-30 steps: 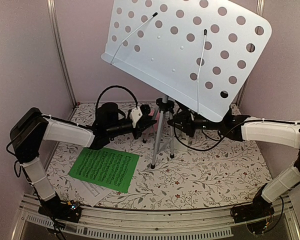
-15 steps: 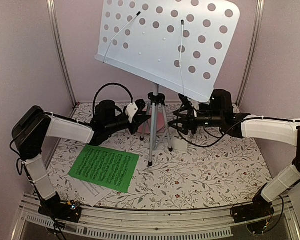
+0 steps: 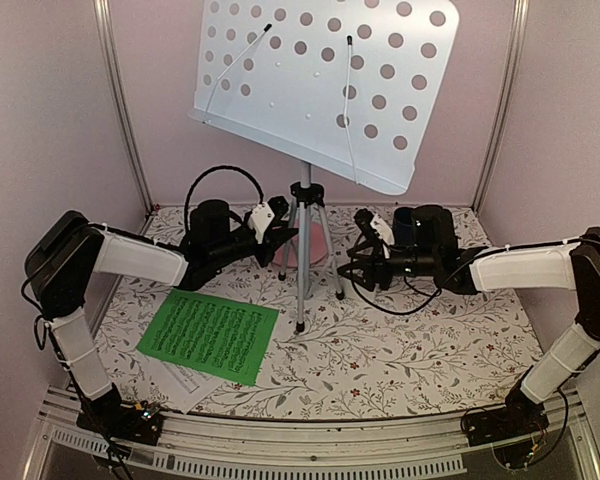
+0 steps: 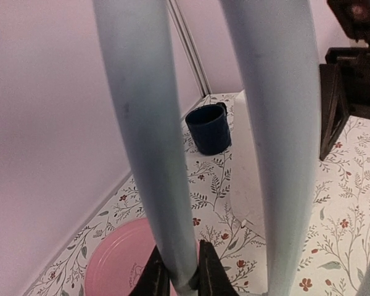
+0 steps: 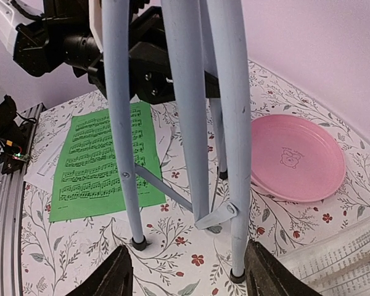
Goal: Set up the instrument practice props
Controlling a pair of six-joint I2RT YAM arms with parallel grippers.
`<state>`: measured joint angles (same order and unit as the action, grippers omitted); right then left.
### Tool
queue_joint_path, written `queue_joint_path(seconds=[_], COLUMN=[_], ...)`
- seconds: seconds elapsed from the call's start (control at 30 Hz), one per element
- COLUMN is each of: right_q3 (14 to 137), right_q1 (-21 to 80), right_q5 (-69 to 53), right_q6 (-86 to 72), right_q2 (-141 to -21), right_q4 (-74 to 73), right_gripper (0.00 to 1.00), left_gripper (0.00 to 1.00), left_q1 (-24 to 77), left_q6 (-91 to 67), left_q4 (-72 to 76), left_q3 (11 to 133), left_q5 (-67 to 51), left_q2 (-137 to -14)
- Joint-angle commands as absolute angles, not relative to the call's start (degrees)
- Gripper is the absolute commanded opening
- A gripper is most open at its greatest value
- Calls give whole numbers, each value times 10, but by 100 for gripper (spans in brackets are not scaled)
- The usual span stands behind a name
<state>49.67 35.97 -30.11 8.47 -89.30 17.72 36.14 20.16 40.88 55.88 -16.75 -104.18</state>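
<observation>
One prop of the set looks done: the music stand (image 3: 320, 90) stands upright at the centre of the top view, its feet on the worktop (image 3: 410, 350). My left jaws (image 4: 180, 280) are clenched on one of its legs high up, and my right jaws (image 5: 188, 274) are spread wide just in front of the legs, grasping nothing. Left to do, as I judge it, are the sheets: the green music sheet (image 3: 210, 335) lies flat at the lower left of the top view, overlapping the white music sheet (image 3: 175, 385), neither yet on the stand's desk.
</observation>
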Motion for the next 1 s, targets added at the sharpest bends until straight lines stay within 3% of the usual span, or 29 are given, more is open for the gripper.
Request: queue_joint_path(seconds=[0.0,0.67,0.77,0.97], right_q3=[488,553,563,564], right_q1=[360,387,388,392], right_q5=[-271,-139,-133,-120], right_q6=[76,85,91,110], right_q2=[-937,-1055,-1068,-1072], right_q4=[220,266,265,259], right_gripper=[63,62,58,35], left_gripper=[0,0,0,0], left_q1=[359,359,357,344], left_q6=[277,303,304,311], left_q4=[374,344,340,299], left_q3=[554,555,556,570], left_q5=[-144,-165,-168,-188], left_q2=[-1064,-1057,-1056,-1053])
